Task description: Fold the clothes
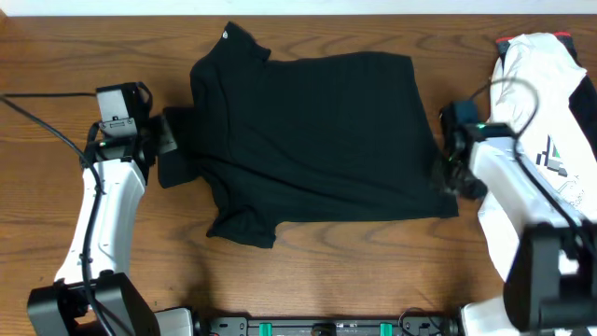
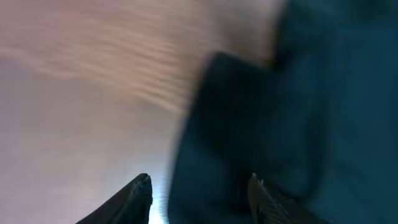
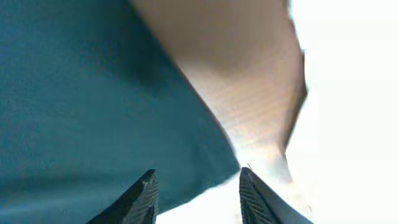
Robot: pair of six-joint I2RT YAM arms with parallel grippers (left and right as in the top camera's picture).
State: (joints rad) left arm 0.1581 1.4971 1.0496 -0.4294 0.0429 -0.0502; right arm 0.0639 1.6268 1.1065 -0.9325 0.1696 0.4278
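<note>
Black T-shirt [image 1: 308,131] flat on wooden surface [image 1: 354,275]. Left gripper [image 2: 198,190] released over left sleeve; right gripper [image 3: 198,183] closing at right hem.

overhead: top-down, far | wrists: low, close | shared: T-shirt [image 1: 317,131] edges

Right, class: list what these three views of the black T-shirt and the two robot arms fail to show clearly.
- Overhead: white mark at the black T-shirt collar, too small to read.
- Overhead: white garment, cut by the right edge, partly under the right arm.
- Left wrist: shirt folds, blurred.
</note>
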